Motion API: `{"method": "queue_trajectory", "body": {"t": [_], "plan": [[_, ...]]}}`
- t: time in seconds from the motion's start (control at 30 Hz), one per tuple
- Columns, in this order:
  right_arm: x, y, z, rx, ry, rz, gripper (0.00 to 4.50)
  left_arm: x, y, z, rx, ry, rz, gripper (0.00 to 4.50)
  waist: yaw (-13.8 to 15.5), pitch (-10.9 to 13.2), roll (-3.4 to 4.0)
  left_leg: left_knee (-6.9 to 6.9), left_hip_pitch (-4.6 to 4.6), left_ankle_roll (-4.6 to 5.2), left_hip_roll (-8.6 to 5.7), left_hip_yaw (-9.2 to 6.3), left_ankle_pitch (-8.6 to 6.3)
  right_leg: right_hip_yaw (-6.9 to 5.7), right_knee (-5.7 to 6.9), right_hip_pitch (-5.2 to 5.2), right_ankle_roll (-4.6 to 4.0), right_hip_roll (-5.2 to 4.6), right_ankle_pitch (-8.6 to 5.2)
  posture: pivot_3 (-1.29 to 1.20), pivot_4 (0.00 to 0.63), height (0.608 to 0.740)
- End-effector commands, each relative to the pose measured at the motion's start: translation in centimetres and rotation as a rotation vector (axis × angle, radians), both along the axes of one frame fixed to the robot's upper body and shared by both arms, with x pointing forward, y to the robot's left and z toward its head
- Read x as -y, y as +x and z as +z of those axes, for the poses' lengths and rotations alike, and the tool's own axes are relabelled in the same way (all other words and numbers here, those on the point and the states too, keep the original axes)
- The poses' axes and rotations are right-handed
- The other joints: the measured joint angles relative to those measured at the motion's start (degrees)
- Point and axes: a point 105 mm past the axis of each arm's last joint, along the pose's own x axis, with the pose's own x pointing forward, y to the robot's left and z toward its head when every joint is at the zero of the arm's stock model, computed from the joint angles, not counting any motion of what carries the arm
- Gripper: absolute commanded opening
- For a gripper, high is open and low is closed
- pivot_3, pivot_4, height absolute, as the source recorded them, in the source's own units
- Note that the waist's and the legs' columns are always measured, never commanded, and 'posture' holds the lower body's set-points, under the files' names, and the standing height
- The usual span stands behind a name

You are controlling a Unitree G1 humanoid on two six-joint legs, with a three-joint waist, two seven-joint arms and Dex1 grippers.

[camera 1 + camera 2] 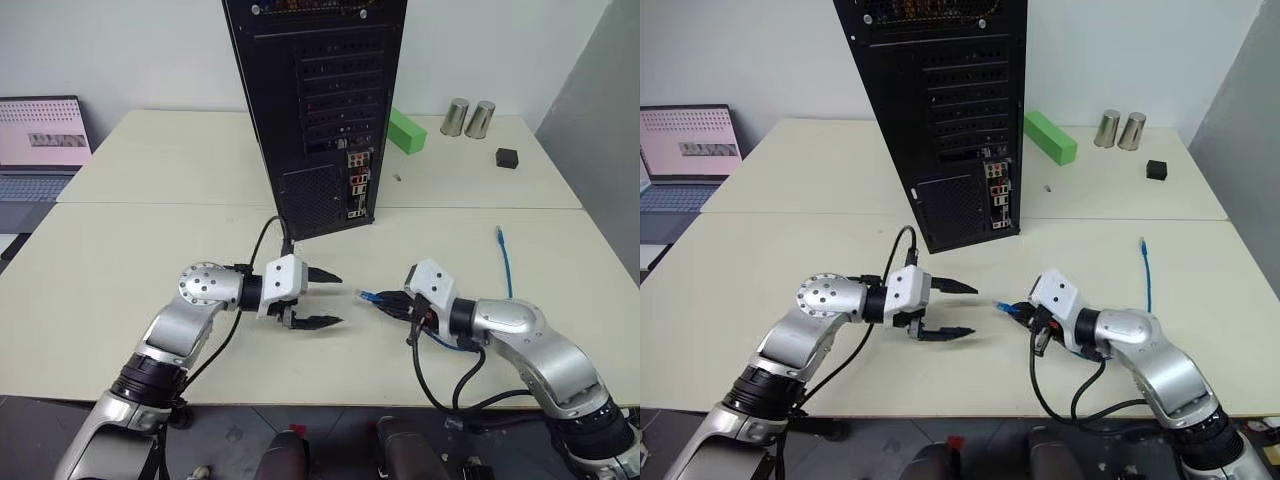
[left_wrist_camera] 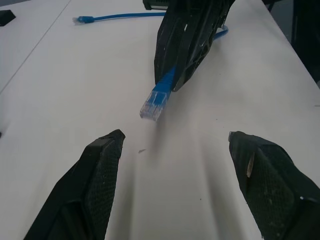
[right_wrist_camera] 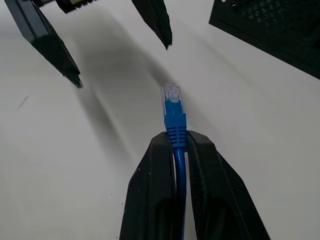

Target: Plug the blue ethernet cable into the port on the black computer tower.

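Observation:
The black computer tower (image 1: 315, 100) stands upright at the middle back of the table, its rear facing me. The port sits somewhere in the tower's coloured connector strip (image 1: 358, 185), too small to single out. My right gripper (image 1: 385, 302) is shut on the blue ethernet cable just behind its clear plug (image 3: 172, 102), which juts out towards my left gripper. The cable's other plug (image 1: 499, 232) lies on the table to the right. My left gripper (image 1: 338, 299) is open and points at the held plug (image 2: 156, 102) from a short gap away.
A green block (image 1: 407, 130), two metal cups (image 1: 468, 117) and a small black cube (image 1: 507, 158) sit at the back right. A laptop (image 1: 40, 145) stands at the far left. Black robot wires (image 1: 265, 240) trail from both wrists.

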Motion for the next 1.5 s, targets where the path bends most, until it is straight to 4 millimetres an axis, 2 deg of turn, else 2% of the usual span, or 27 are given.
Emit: {"method": "queue_trajectory", "body": {"t": [0.03,0.3,0.43,0.83,1.17,1.2,1.37,1.4,1.5], "plan": [[-1.1,-0.7,1.5,0.042,0.013,0.07,0.09,0.7,0.1,0.9,0.047,-0.005,-0.047,3.6,0.0,0.0,0.0,0.0,0.0,0.0,0.0,0.01,0.0,0.01,0.0,0.0,0.0,0.0,0.0,0.0,0.15,0.74],[-1.6,-1.0,1.7,0.047,0.0,0.1,0.09,1.0,0.3,0.3,0.031,-0.001,-0.061,3.6,0.0,0.0,0.0,0.01,0.01,0.0,0.0,0.0,0.0,0.01,0.01,0.0,0.0,0.0,0.0,0.0,0.15,0.74],[-1.9,-1.2,1.7,0.045,0.0,0.115,0.08,1.2,0.4,0.1,0.032,0.002,-0.068,2.94,0.0,0.0,0.0,0.01,0.0,0.0,0.0,0.0,0.0,0.0,0.01,0.0,0.0,0.0,0.0,0.0,0.15,0.74],[-2.8,-1.7,1.7,0.052,-0.01,0.161,0.07,2.0,0.4,-0.2,0.036,-0.001,-0.089,0.32,0.0,0.0,0.0,0.02,-0.01,0.0,-0.01,-0.02,0.0,-0.01,0.01,0.0,0.0,0.0,0.0,0.0,0.15,0.74],[-2.4,-1.6,1.4,0.084,-0.052,0.174,0.07,1.8,-0.1,-0.5,0.043,0.012,-0.112,0.31,0.0,0.0,0.0,0.02,0.0,0.0,-0.01,-0.04,0.0,-0.02,0.02,0.0,0.0,0.0,0.0,0.0,0.15,0.74],[-2.3,-1.6,1.4,0.088,-0.06,0.181,0.78,1.7,-0.3,-0.5,0.046,0.012,-0.118,0.31,0.0,0.0,0.0,0.02,0.0,0.0,-0.01,-0.03,0.0,-0.02,0.02,0.0,0.0,0.0,0.0,0.0,0.15,0.74],[-0.8,-2.0,2.2,0.067,-0.083,0.205,1.73,1.5,-1.1,-1.0,0.091,0.036,-0.158,0.31,0.0,0.0,0.0,0.01,0.01,0.0,-0.01,-0.02,0.0,-0.01,0.02,0.01,0.0,-0.01,0.0,0.0,0.15,0.74],[-0.2,-2.1,2.5,0.056,-0.088,0.206,2.03,1.5,-1.2,-1.0,0.107,0.034,-0.162,0.31,0.0,0.0,0.0,0.02,0.0,0.0,0.0,-0.03,0.0,-0.02,0.02,0.0,0.0,-0.01,0.0,0.0,0.15,0.74],[1.3,-2.2,3.9,0.005,-0.036,0.164,2.66,1.4,-1.7,-1.1,0.233,0.044,-0.195,0.31,0.2,0.0,0.0,0.03,-0.01,0.0,-0.01,-0.03,0.0,-0.02,0.01,0.01,0.0,-0.02,0.0,0.0,0.15,0.74]]}}
